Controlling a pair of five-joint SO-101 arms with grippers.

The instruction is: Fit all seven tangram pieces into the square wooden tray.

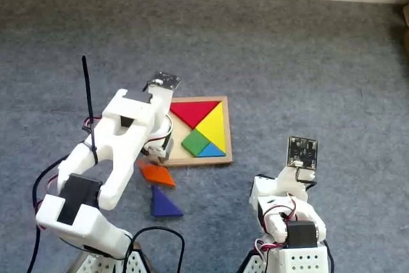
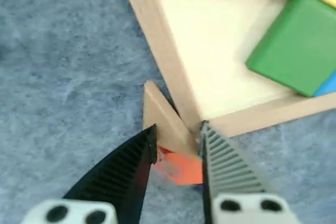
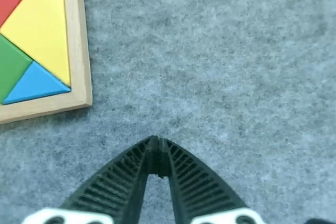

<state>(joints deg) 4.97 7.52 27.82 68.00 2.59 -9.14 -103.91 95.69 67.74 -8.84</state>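
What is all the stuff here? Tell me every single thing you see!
tray: one, pale wood, square, middle of the carpet
big triangles: two, red and yellow, in the tray
square: one, green, in the tray beside the yellow triangle
small triangle: one, light blue, in the tray's near corner
slanted piece: one, orange, on the carpet just outside the tray
loose triangle: one, dark blue, on the carpet near the orange piece
wooden triangle: one, tan, at the tray's outer corner, between the fingers
carpet: one, grey, under everything
left gripper: one, black fingers, closing on the wooden triangle
right gripper: one, black fingers, shut, over bare carpet
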